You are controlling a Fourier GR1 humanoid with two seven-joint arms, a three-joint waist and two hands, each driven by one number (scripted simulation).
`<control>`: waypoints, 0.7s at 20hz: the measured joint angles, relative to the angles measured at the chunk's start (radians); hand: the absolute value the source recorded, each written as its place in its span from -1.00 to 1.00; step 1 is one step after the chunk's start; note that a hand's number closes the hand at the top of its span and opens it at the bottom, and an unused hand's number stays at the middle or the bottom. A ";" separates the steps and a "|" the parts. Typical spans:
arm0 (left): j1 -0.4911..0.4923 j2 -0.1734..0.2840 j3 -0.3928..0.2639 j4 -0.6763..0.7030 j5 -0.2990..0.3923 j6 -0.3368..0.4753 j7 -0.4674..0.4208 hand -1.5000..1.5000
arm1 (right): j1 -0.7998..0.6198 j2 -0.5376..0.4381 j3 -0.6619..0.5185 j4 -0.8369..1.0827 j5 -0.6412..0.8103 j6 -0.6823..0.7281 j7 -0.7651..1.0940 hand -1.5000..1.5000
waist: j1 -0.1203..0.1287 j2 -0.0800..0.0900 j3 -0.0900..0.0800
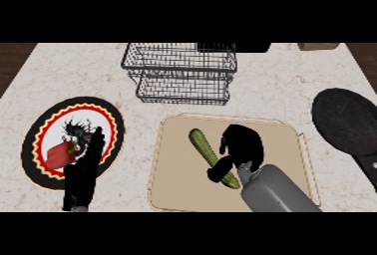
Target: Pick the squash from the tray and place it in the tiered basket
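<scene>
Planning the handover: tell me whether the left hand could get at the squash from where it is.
Probably not easily: the left hand rests over the plate, while the right hand already covers the squash on the tray.

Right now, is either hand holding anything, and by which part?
The right hand curls around the green squash near its lower end, on the tray. The left hand holds nothing.

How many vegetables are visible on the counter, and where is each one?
2: the green squash on the tray, under the right hand; a red pepper on the plate, beside the left hand.
</scene>
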 measured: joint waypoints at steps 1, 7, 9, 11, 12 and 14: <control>-0.003 -0.003 0.000 0.003 0.000 0.000 0.000 0.00 | -0.006 -0.039 0.015 -0.003 -0.005 0.028 -0.066 1.00 | 0.000 0.003 0.001; 0.002 -0.004 0.009 -0.006 -0.006 -0.005 0.006 0.00 | -0.034 -0.214 -0.023 -0.027 -0.023 0.088 -0.354 1.00 | -0.004 0.008 0.004; 0.007 -0.007 0.010 -0.013 -0.013 -0.001 0.014 0.00 | -0.032 -0.253 -0.069 -0.067 -0.041 0.095 -0.402 1.00 | -0.007 0.008 0.004; 0.014 -0.005 0.014 -0.014 -0.014 -0.004 0.008 0.00 | -0.041 -0.246 -0.127 -0.113 -0.084 0.086 -0.404 1.00 | -0.012 0.007 0.004; 0.016 -0.005 0.014 -0.017 -0.016 -0.002 0.014 0.00 | -0.035 -0.247 -0.152 -0.146 -0.101 0.081 -0.404 1.00 | -0.014 0.006 0.004; 0.022 -0.012 0.019 -0.009 -0.016 0.000 -0.002 0.00 | -0.045 -0.248 -0.212 -0.224 -0.147 0.083 -0.381 1.00 | -0.022 0.003 0.005</control>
